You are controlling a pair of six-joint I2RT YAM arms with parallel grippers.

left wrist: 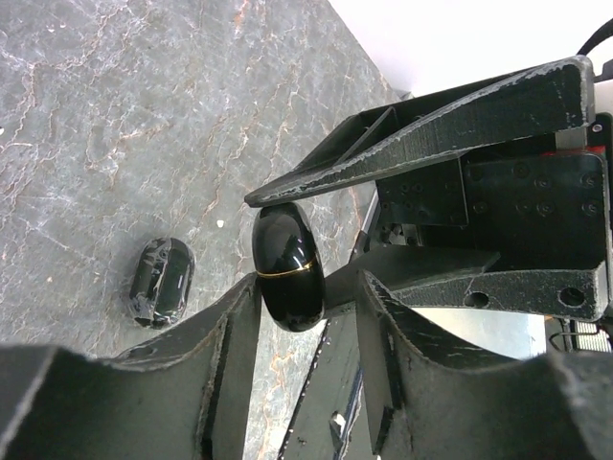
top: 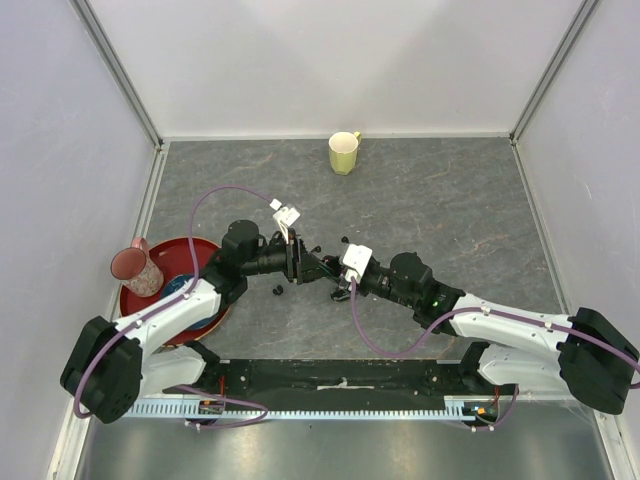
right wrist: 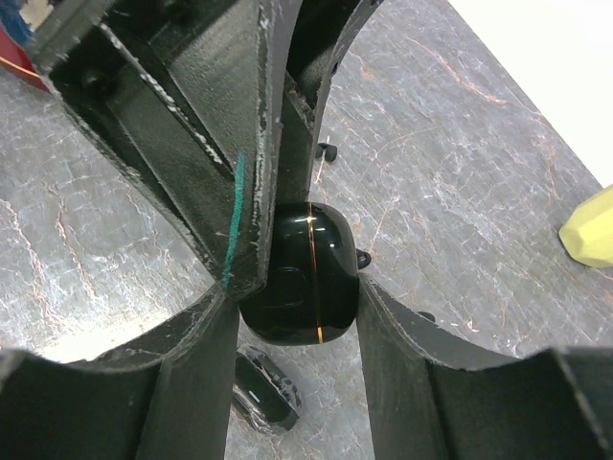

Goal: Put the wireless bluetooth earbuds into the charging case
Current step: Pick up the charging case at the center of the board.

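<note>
At frame centre in the top view, both arms meet tip to tip over the grey marbled table (top: 450, 210).

Charging case (right wrist: 302, 273): glossy black pebble with a thin gold seam that reads as closed. It sits between the two tools.

Right gripper (right wrist: 297, 292): jaws roughly half apart, one finger pressed to each flank of the case. Firm hold.

Left gripper (left wrist: 308, 287): comes in from the opposite side, jaws narrowed around the same case and set crosswise to the right pair. The finger at lower left of the left wrist frame touches the shell. The other finger stands just beside the case, with a right-gripper finger in the gap. Whether this pair actually clamps, cannot tell.

Earbud (right wrist: 328, 150): tiny, black, loose on the table, upper middle of the right wrist frame, beyond the case. Another earbud (right wrist: 362, 259) lies just off the case's right edge in that frame.

Second case (left wrist: 161, 281): black, lying on the table at lower left of the left wrist frame, apart from both grippers.

Yellow mug (top: 344, 152): upper centre of the top view, well apart. Red bowl (top: 205, 248): left side, beside the left arm, pink cup (top: 135, 265) at its left rim.
</note>
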